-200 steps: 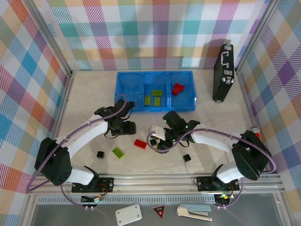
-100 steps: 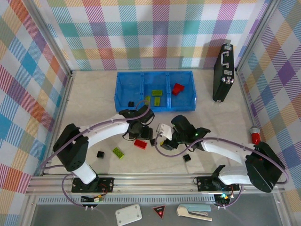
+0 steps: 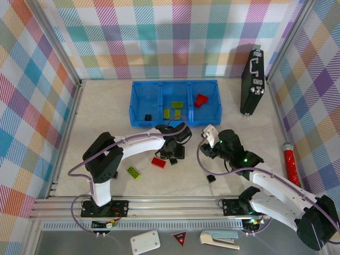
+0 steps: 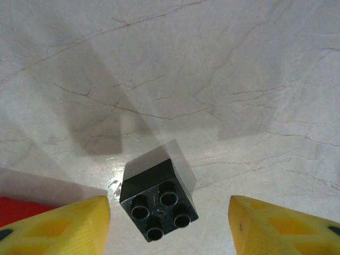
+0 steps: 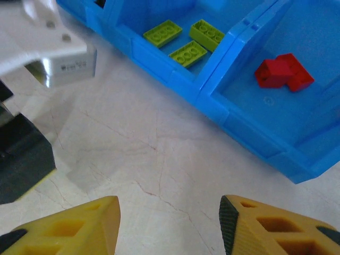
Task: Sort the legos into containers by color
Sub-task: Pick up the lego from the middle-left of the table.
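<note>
My left gripper (image 3: 173,154) hangs open just above a black cube (image 4: 158,207), which lies studs-up on the table between the yellow fingers (image 4: 64,228). A red brick (image 3: 158,162) lies just left of that cube, and its corner (image 4: 21,210) shows beside the left finger. A green brick (image 3: 134,172) and another black cube (image 3: 211,178) lie loose on the table. My right gripper (image 5: 170,223) is open over bare table near the blue tray (image 3: 139,100). The tray holds a black cube (image 3: 148,117) on the left, green bricks (image 5: 185,40) in the middle and red bricks (image 5: 281,71) on the right.
A black upright case (image 3: 252,82) stands at the back right. A red cylinder (image 3: 289,162) lies near the right wall. Both arms lie close together in the table's middle. Below the front rail lie a white plate (image 3: 144,242), a red triangle (image 3: 180,239) and a stapler (image 3: 219,238).
My left gripper swung right, past the red brick, to hang over the black cube. My right gripper drew back to the right and up, away from the middle.
</note>
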